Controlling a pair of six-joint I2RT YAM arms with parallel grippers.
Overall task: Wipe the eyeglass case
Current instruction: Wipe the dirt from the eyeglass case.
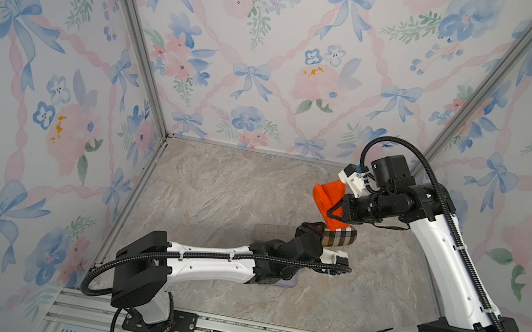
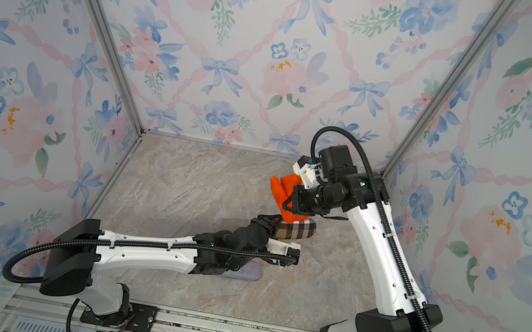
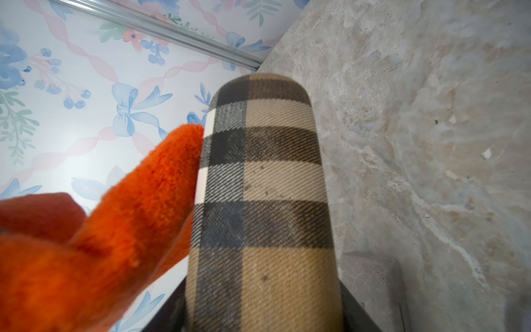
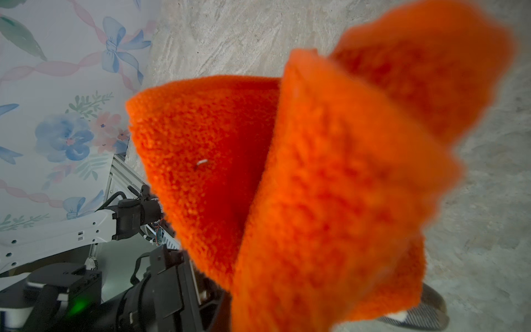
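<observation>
1 end of eyeglass case [image 1: 342, 238] pinched by left pincer [image 1: 311, 229], steadied for wiping; orange cloth [image 1: 327, 200] clamped in right pincer [image 1: 337, 214], touching case.

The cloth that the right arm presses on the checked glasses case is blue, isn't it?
Not blue. The cloth is orange, as the left wrist view shows plainly. The rest is right: the right gripper is shut on it, and it touches the checked glasses case.

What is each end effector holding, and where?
Left end effector: eyeglass case, by one end. Right end effector: orange cloth, by a bunched fold.
</observation>
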